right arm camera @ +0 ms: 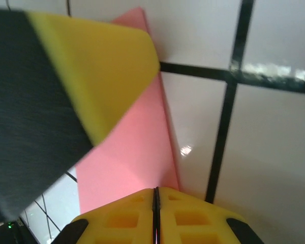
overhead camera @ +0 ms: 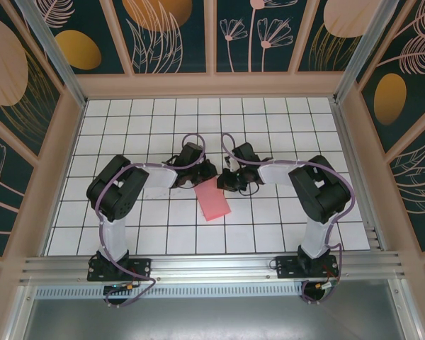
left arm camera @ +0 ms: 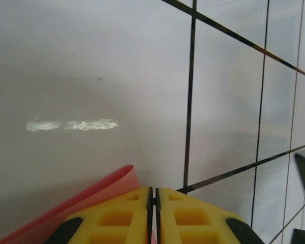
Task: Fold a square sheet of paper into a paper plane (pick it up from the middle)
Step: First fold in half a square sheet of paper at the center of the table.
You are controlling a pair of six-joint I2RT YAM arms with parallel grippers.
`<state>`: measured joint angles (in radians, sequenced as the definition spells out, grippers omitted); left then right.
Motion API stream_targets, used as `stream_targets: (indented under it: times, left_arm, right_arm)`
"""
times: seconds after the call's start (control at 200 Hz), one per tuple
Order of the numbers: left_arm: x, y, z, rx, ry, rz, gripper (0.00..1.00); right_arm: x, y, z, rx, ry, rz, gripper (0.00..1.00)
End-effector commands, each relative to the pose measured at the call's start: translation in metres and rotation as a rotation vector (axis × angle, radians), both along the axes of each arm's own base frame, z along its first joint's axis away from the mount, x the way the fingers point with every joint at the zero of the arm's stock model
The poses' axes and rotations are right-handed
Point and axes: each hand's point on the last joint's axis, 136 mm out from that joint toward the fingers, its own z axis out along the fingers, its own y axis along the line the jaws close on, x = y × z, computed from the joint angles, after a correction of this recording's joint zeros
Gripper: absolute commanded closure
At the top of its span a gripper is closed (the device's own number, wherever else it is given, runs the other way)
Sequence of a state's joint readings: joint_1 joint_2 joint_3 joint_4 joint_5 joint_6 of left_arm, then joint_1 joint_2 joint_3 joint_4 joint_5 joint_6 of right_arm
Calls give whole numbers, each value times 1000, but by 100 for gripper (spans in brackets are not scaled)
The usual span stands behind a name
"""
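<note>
I work in a robot lab cell, a built enclosure rather than a lived-in room. Under my left gripper [left arm camera: 153, 197] and right gripper [right arm camera: 155, 194] lies a white gridded tabletop [overhead camera: 127, 127]. Beyond and beside them stand printed botanical wall panels [overhead camera: 173, 35] in pale frames. Behind them an aluminium rail [overhead camera: 212, 263] carries my arm bases [overhead camera: 117, 268].

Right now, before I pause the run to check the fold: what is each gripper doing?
Left gripper: closed, pinching the pink paper.
Right gripper: closed on the same paper.
</note>
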<state>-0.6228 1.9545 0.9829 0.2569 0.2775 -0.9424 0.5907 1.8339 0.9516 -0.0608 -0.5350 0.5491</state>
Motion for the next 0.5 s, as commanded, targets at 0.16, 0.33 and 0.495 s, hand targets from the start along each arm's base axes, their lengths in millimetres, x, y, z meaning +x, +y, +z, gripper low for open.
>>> stream_targets:
  times: [0.16,0.33,0.495]
  left_arm:
    - [-6,10,-23,71,35,6,88]
    - [-15,19,-36,102,56,16,89]
    - [-19,24,-43,124,69,24,88]
  right_arm:
    - [3,5,-15,-5,38,25,88]
    - [-10,-5,-28,-33,74,28,88]
    - [-27,-18,-29,-67,95,39,88]
